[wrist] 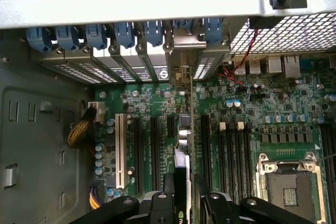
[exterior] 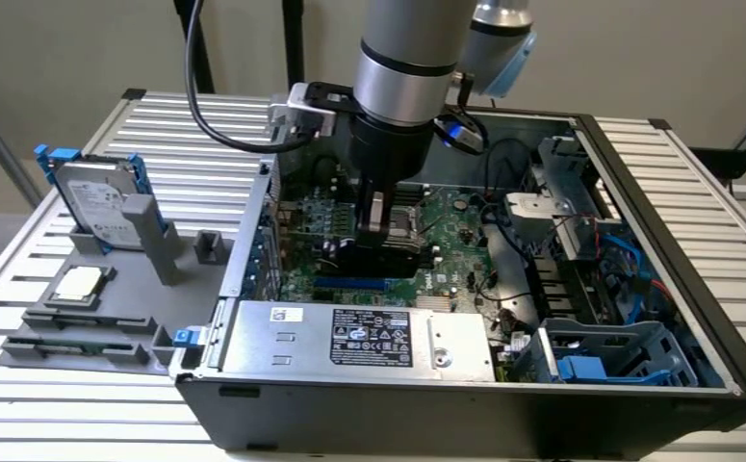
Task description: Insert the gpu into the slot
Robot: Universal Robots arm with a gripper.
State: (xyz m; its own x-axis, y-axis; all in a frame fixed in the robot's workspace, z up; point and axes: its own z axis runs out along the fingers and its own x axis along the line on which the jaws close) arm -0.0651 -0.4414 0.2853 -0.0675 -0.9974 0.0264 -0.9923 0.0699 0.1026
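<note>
Slatted table (exterior: 64,404) carrying an open computer case (exterior: 475,414), side panel off. The arm (exterior: 405,58) drops straight into it over the green motherboard (exterior: 456,260). A silver power-supply box (exterior: 283,337) lies along the near wall.

The gpu (exterior: 386,262) is inside the case, on edge, held just under the gripper (exterior: 375,231). From the wrist view, a finger sits on each side of the card with the card's top edge between them, so I judge the gripper clamped on the gpu (wrist: 184,129).

Key relation: the slot (exterior: 345,285) lies directly beneath the card, touching or very nearly touching its lower edge. Its long axis runs across the exterior view, parallel to the power-supply box, and the card's long axis matches it. In the wrist view the card runs lengthwise away from the fingers toward the row of blue bracket clips (wrist: 126,34) at the case's rear wall, its metal end bracket (wrist: 181,72) up against that row, parallel to the black slots (wrist: 137,150) and the white slot (wrist: 119,150) beside it.

Hard to make out:
- The slot's exterior-view right end is covered by the card and gripper.
- In the wrist view the slot is hidden under the card.
- Cannot tell whether the card's edge contacts have entered the slot or merely rest above it.
- Card tilt cannot be judged.
</note>
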